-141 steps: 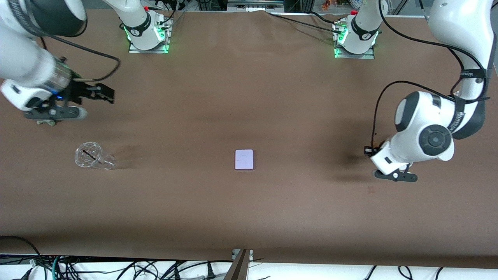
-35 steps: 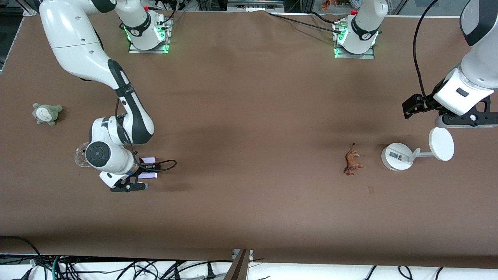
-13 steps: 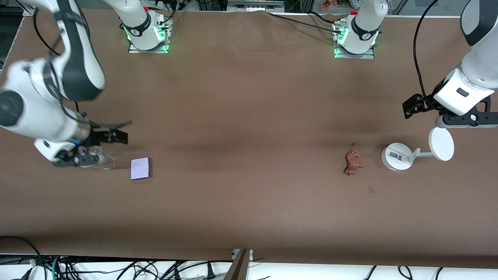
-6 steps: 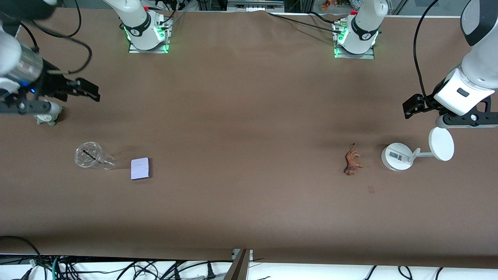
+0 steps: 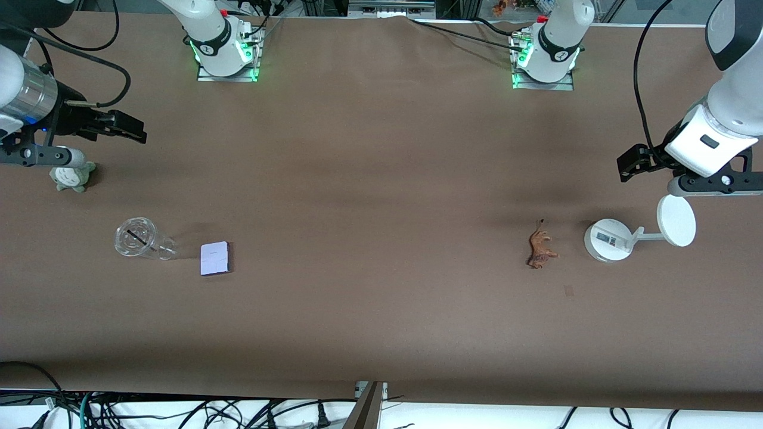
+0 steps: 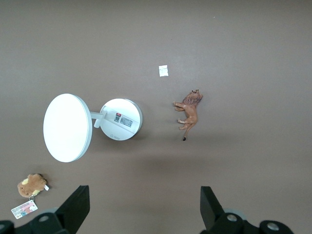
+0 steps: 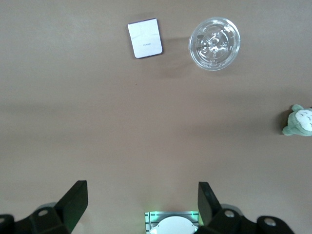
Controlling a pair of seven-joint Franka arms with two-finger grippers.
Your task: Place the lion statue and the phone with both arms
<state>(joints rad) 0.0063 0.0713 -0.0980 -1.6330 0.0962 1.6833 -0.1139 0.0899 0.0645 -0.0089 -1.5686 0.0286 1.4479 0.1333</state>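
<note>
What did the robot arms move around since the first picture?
The phone went from the table's middle toward the right arm's end and now lies let go beside the clear cup. The lion statue and the white stand appeared toward the left arm's end. The right claw pulled back, open, over the grey-green plush; the left claw, open, lifted above the stand. The cup stayed put.

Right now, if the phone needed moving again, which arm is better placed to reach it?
The right arm. Its open hand hangs over its own end of the table, where the phone lies beside the clear cup. The left hand, also open, waits above the white stand.
</note>
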